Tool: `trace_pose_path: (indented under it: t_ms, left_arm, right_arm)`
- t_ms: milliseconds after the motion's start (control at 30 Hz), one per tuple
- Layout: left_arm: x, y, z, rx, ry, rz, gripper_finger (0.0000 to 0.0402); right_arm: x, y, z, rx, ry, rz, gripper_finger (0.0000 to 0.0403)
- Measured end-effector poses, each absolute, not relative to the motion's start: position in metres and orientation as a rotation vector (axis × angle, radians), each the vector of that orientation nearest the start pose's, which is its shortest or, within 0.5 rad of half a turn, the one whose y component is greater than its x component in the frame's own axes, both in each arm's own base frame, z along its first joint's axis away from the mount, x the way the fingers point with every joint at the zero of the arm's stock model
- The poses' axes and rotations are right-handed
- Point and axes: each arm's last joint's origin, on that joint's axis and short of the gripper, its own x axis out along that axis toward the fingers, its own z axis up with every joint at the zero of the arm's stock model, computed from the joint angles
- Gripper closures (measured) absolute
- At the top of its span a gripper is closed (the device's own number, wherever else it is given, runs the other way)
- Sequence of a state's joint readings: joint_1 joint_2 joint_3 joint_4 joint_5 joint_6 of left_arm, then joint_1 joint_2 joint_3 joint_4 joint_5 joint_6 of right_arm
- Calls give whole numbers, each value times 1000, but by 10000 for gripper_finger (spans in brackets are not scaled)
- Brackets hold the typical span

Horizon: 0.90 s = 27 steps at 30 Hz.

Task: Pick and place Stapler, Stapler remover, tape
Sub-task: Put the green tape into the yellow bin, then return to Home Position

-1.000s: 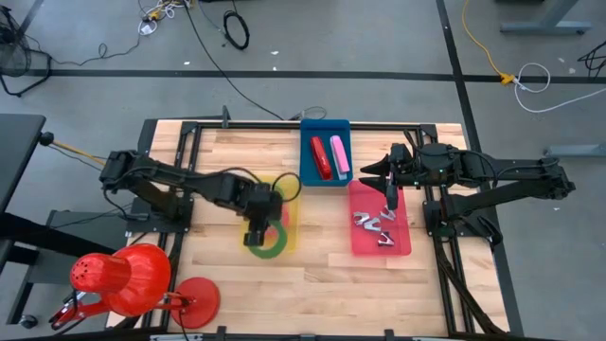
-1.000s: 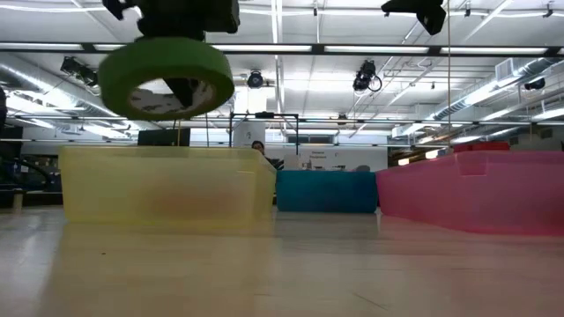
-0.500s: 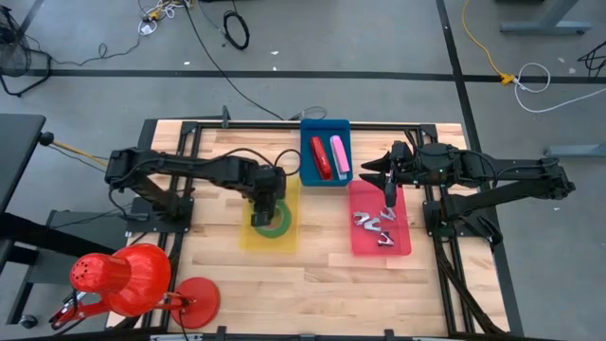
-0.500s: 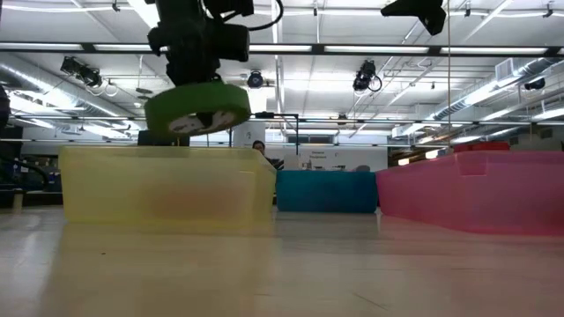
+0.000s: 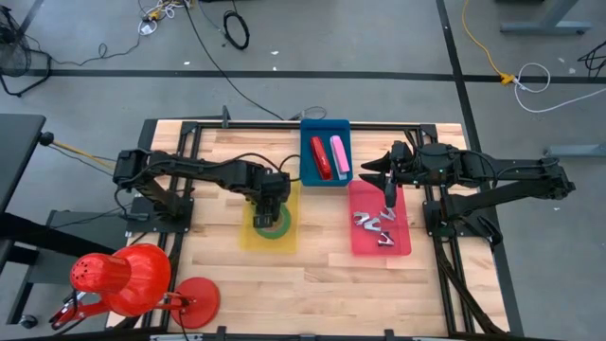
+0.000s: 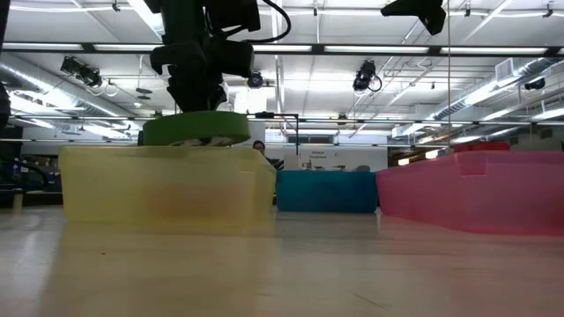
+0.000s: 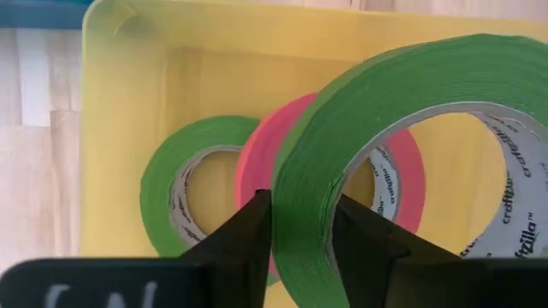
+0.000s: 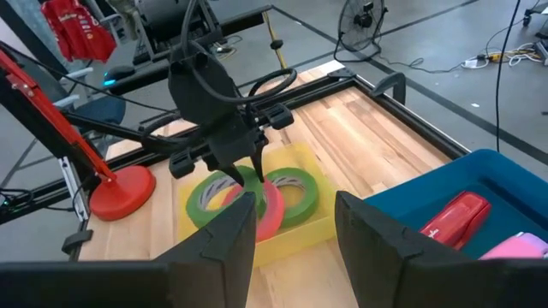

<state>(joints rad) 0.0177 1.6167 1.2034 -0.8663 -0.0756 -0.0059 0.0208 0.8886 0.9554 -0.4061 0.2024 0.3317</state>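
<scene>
pale wooden table (image 5: 312,270) under me, framed in black rail, with a grey cabled floor beyond.

the risk sits with my left tool (image 5: 270,197). it pinches the wall of the green roll of tape (image 7: 402,162), one finger inside the core and one outside, and the roll hangs level just above the translucent yellow plastic bin (image 5: 248,239). a second green tape roll (image 7: 193,184) and a pink tape roll (image 7: 402,184) already lie in that bin, overlapping. if i let go from here, i judge the held roll could land on their edges, tip, and roll or lean against the bin wall. if the fingers drag on the core when they part, the roll could lift with them or skew.

my left arm reaches from the left side of the table, wrist bent down over the bin.

my right tool (image 5: 389,196) hangs with its fingers parted and nothing between them, over the far end of the pink plastic tray (image 5: 402,248), above the metal staple removers (image 5: 374,225). the red stapler (image 5: 320,157) and pink stapler (image 5: 338,155) lie in the blue bin (image 5: 308,175) at the far edge.
</scene>
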Motion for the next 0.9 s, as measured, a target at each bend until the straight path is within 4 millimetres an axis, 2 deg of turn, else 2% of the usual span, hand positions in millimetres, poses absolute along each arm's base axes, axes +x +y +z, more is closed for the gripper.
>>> trace_pose_path:
  t_ms: [300,400,533,767,900]
  left_arm:
    - [309,8,232,10,1270,98,175]
    - [310,8,236,-11,1265,114,162]
    - [315,8,255,-18,1227,120,189]
    - [328,11,299,-17,1083,135,276]
    - [332,14,317,4,1021,137,321]
  right_arm:
    - [185,-2,353,290,304,-234,241]
    - [185,-2,353,290,304,-234,241]
    - [185,-2,353,279,306,-232,241]
    - [185,-2,353,245,309,-227,241]
    - [185,-2,353,246,307,-227,241]
